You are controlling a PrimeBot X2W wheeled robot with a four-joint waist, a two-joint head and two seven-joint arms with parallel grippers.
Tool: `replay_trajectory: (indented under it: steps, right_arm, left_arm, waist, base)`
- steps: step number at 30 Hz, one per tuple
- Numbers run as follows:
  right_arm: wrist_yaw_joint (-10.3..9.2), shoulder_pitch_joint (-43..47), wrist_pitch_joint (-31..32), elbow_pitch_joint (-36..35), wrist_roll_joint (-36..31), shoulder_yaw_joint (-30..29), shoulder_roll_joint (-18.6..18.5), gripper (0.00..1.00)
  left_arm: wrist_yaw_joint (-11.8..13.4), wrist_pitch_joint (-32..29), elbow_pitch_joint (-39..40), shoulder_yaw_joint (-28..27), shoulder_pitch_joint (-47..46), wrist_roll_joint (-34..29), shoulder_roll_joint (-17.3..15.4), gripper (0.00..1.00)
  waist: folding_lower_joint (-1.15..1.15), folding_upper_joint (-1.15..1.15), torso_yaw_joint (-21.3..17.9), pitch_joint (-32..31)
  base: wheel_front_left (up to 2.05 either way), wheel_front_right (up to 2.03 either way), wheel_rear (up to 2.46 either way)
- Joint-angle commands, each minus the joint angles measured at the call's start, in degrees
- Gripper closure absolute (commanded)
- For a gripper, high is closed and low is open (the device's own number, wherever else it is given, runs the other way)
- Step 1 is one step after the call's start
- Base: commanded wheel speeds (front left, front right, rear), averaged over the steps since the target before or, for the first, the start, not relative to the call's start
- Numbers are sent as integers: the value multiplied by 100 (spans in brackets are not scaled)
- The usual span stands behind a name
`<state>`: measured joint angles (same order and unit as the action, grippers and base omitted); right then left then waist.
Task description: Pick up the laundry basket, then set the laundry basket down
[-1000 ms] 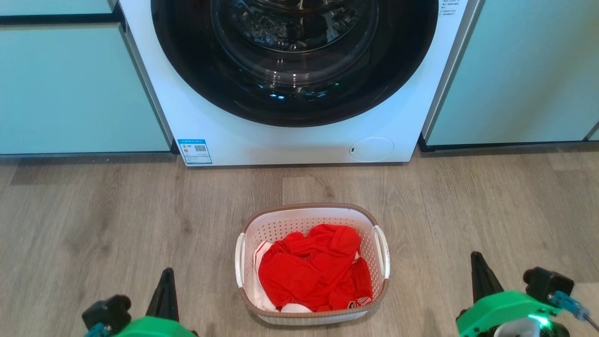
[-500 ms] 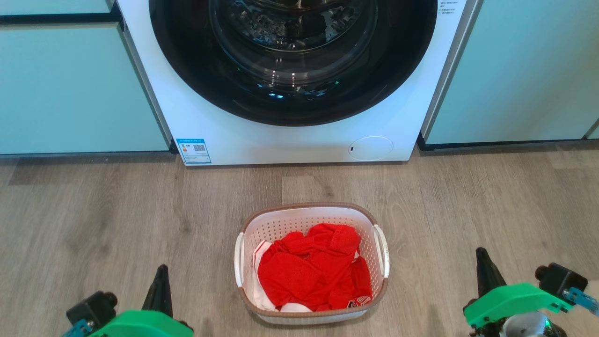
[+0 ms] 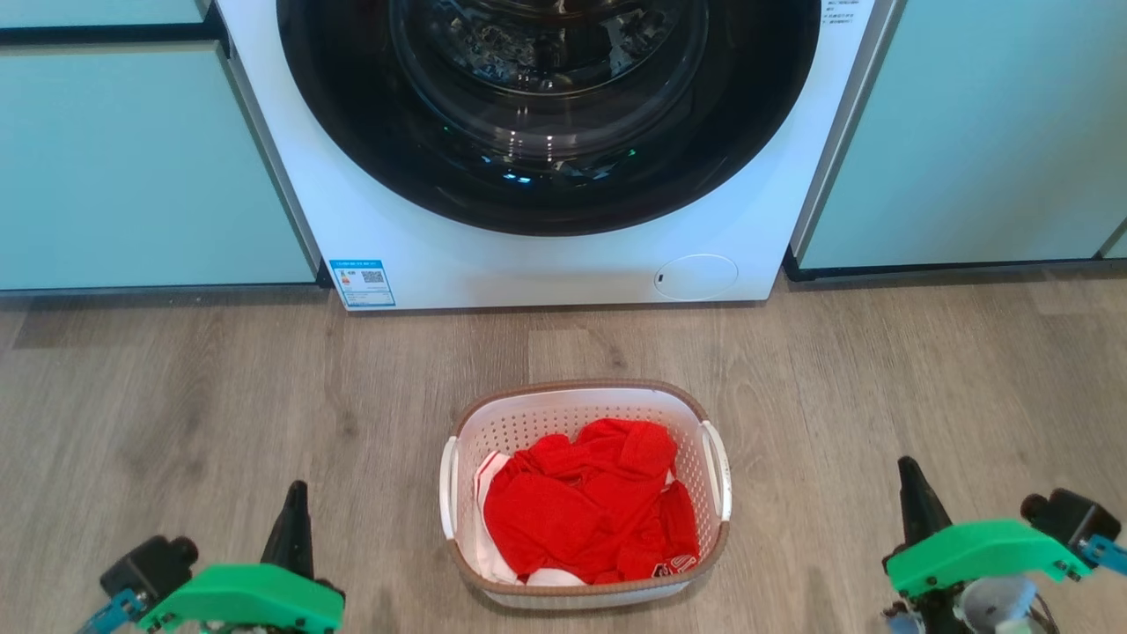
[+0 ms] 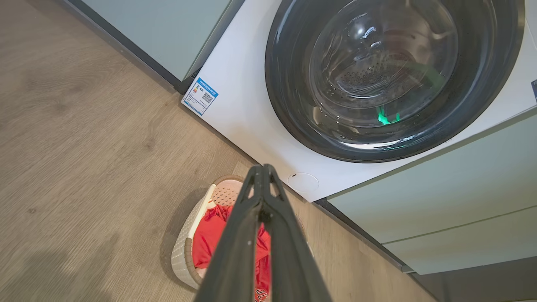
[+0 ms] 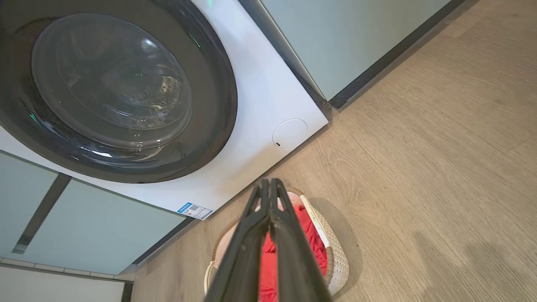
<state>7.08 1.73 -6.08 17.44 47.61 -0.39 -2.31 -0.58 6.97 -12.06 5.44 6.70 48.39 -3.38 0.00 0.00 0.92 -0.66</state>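
**Basket on the floor, both claws closed and empty**

The laundry basket (image 3: 528,427) stands upright on the wooden floor (image 3: 176,414), a little way in front of the washing machine (image 3: 563,264) and apart from it. It is white with small holes in its walls, a brown rim and a white handle on each side. Red clothes (image 3: 585,515) lie crumpled inside, with a bit of white cloth showing under them on the left.

The left gripper (image 3: 295,502) is low at the basket's left and the right gripper (image 3: 907,475) is low at its right. Both are well apart from the basket and touch nothing. In the left wrist view, the left gripper (image 4: 263,168) has its two dark fingers pressed together at the tips, with nothing between them, and the basket (image 4: 182,256) lies below and behind them. In the right wrist view, the right gripper (image 5: 269,182) is pressed together in the same way, also empty, with the basket (image 5: 337,260) beyond it.

The machine's round dark door is closed. A blue sticker (image 3: 362,283) sits at its lower left corner. Pale green cabinets (image 3: 132,167) stand on both sides of it.
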Motion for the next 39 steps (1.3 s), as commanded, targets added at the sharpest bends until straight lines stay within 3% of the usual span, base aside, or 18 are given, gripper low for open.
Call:
replay_trajectory:
  steps: [1,39]
  right_arm:
    - [19,-323,33,-216,186,-11,-108,100]
    - [31,-575,655,-289,2606,-275,-130,100]
  left_arm:
    - [-58,-45,155,-145,-315,187,-92,100]
    - [-408,-655,-34,-590,-842,2620,-112,100]
  waist:
    - [0,0,-2,2]
    - [0,0,-52,47]
  base:
    - [0,0,0]
    - [0,0,0]
